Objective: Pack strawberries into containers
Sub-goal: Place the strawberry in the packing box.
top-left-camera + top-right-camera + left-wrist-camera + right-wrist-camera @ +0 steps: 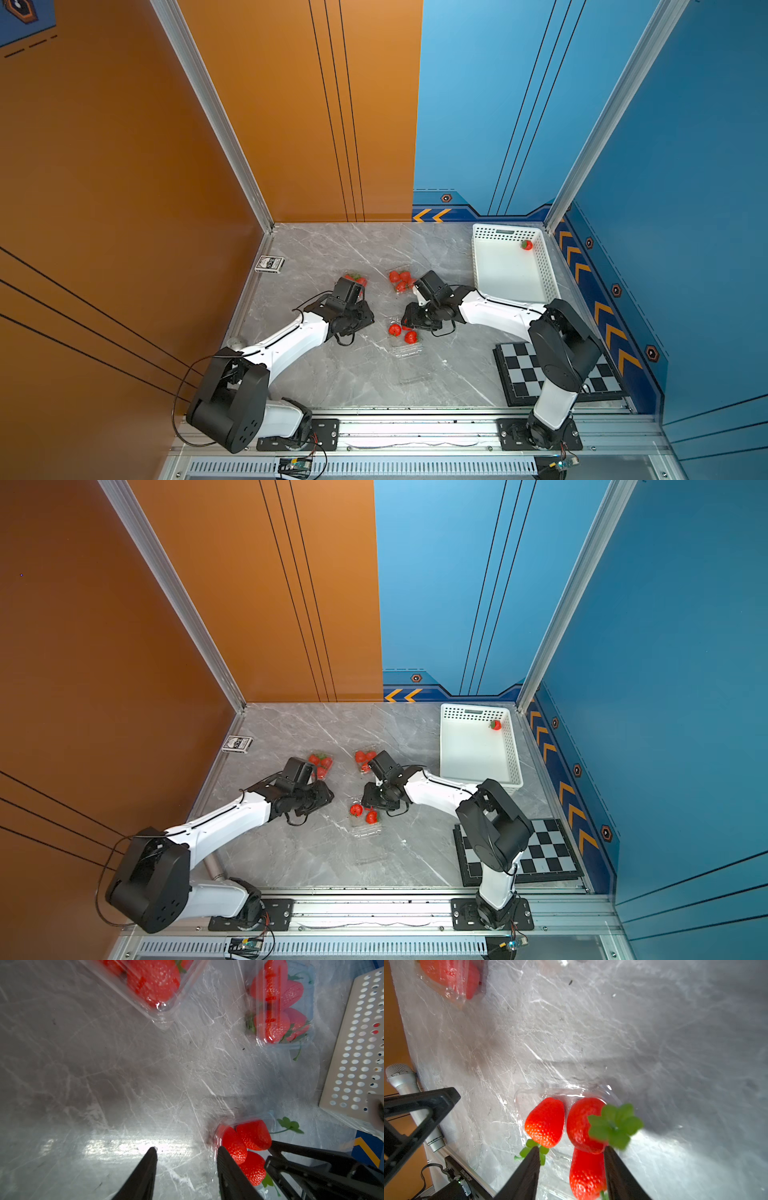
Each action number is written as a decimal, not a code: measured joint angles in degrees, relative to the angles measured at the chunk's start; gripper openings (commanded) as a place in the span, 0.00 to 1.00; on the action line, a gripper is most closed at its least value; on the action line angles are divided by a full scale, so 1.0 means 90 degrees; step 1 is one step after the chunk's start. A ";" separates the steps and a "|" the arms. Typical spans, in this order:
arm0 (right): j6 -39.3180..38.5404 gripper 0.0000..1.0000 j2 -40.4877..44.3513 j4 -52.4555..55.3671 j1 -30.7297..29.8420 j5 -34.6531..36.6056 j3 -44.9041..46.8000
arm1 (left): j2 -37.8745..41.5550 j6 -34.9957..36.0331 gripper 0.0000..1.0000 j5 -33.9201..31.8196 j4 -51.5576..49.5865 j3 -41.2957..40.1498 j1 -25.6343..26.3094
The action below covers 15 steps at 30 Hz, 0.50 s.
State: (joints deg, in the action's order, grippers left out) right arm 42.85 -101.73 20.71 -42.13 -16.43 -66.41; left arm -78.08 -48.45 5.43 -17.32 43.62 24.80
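Note:
Three strawberries point(546, 1122) lie in an open clear container point(529, 1091) at mid-table, two of them seen in a top view point(402, 333). My right gripper point(572, 1148) hangs open right over it; one strawberry point(586, 1172) lies between its fingers, with a gap on one side. My left gripper point(187, 1150) stands open over bare table just left of that container point(270, 1118), nothing between its fingers. Two closed containers point(355, 279) point(401, 280) full of strawberries sit behind the grippers. One strawberry point(526, 244) lies in the white basket.
The white perforated basket point(482, 266) stands at the back right. A chessboard point(519, 374) lies front right beneath the right arm. A card box point(270, 264) sits at the left edge, and a microphone point(400, 1078) lies near the left arm. The open container's lid point(405, 353) lies flat toward the front.

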 measured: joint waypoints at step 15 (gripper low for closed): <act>-0.0172 0.52 0.1651 0.0155 0.1039 0.0335 0.0680 | -0.0379 0.0051 0.49 0.0022 -0.0007 0.0461 -0.0005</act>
State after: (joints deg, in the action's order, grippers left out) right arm 41.30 -86.87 22.11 -32.77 -13.41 -60.29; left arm -81.49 -47.99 5.63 -17.39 47.77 24.75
